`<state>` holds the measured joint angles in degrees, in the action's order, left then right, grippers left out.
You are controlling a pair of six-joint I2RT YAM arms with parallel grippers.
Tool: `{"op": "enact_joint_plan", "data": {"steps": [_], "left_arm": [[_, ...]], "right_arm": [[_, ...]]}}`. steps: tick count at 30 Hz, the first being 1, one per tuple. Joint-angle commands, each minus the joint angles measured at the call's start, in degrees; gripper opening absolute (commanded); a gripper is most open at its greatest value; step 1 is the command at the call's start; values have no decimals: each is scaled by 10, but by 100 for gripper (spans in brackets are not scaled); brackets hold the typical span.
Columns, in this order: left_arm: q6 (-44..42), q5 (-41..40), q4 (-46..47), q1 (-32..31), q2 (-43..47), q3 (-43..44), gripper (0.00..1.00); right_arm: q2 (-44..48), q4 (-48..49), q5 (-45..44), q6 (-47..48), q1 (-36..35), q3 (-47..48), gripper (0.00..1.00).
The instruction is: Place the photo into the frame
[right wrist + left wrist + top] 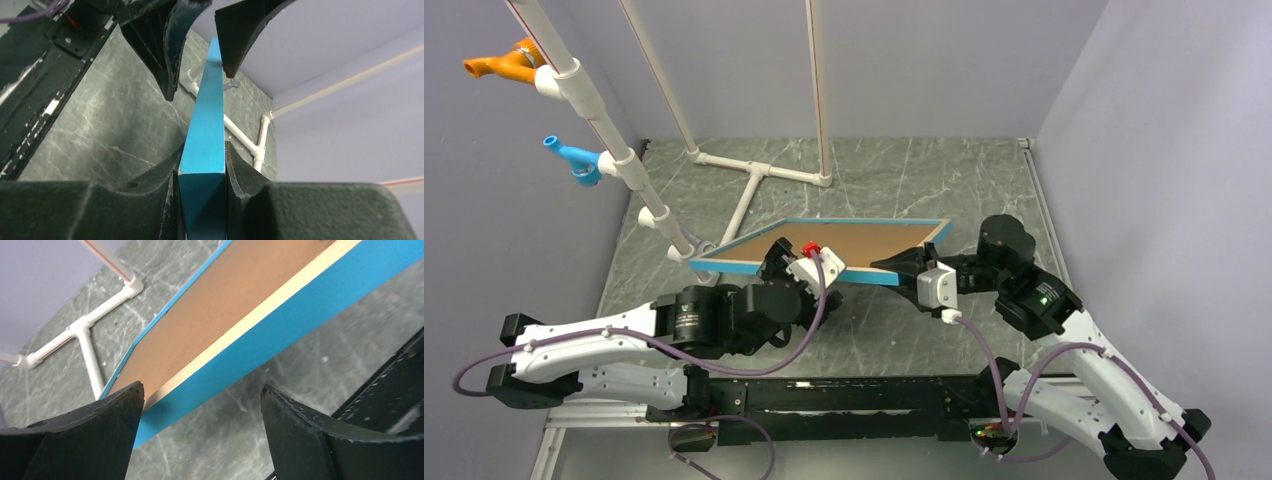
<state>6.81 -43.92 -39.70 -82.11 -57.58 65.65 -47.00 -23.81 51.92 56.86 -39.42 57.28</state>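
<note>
Pinching the near edge of the blue frame [207, 115] tight, the right hand [202, 160] holds it up, while the left hand [201, 389] sits wide open around that same edge.

The frame [734, 267] is held raised above the worktop [924, 170] and tilted. Its outer side is seen as bright blue, edged by a light wood strip. Its upturned face is filled by a brown board [864, 243]. Its near edge is clamped in the right pincer [202, 170].
</note>
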Motion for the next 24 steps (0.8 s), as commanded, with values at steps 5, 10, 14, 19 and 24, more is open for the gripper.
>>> {"op": "enact_joint_plan", "data": {"steps": [5,10,14,19,24], "left_arm": [[26,76,53,-3,21,83,91],[23,76,84,-3,54,77,93],[28,70,88,-3,69,73,95],[37,64,83,-3,69,73,96],[47,61,73,-3,62,78,96]], "right_arm": [[77,122,-40,-289,0,-46,0],[97,135,-88,-418,1,-40,0],[99,121,-115,-477,1,-24,0],[53,59,-110,-527,2,32,0],[-27,-17,-38,-566,47,99,0]]}}
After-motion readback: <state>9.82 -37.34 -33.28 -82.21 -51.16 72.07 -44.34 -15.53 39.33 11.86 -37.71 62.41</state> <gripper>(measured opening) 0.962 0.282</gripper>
